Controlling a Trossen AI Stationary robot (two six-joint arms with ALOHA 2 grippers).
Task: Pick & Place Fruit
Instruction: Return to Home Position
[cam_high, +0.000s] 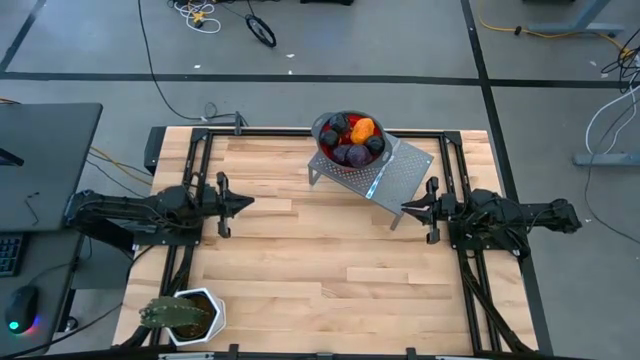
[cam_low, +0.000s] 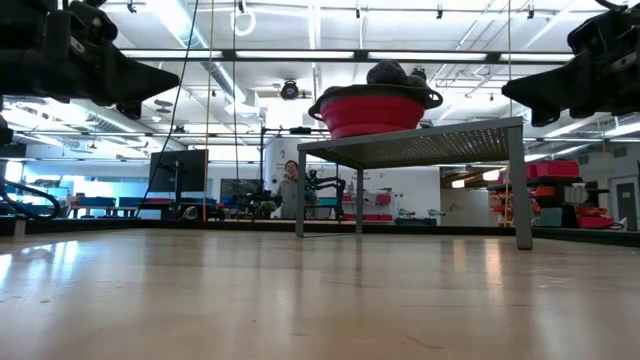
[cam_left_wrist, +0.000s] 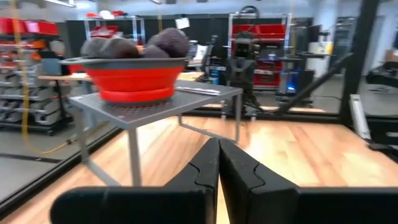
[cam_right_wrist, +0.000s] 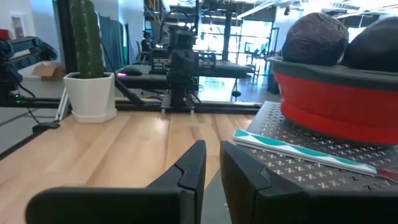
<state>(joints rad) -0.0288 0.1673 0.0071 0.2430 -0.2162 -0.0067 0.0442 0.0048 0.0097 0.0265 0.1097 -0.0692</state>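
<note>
A spiky green plant (cam_high: 165, 313) in a white pot (cam_high: 207, 305) is standing at the table's (cam_high: 300, 270) near left corner, well apart from everything else. The left gripper (cam_high: 244, 202) is hovering over the left edge, about halfway along it. It is pointing inward, its fingers (cam_left_wrist: 202, 171) are pressing together, and it is gripping nothing.

A perforated grey shelf (cam_high: 405, 172) on thin legs is standing at the far edge, right of the middle. The red strainer bowl (cam_low: 368, 113) is sitting on its far left corner. The fruit (cam_high: 351, 139) is lying heaped inside: dark purple pieces, one orange, some red. A thin silver-and-teal knife (cam_right_wrist: 298, 151) is lying flat on the shelf, just beside the bowl on its right side.

The right gripper (cam_high: 406, 209) is hanging over the right edge and facing the left one. Its fingers (cam_right_wrist: 191, 165) are standing a narrow slit apart and carrying nothing. The shelf's near right leg is standing just beside its tips. Beyond the far edge, a person (cam_low: 290, 188) is showing in the room.
</note>
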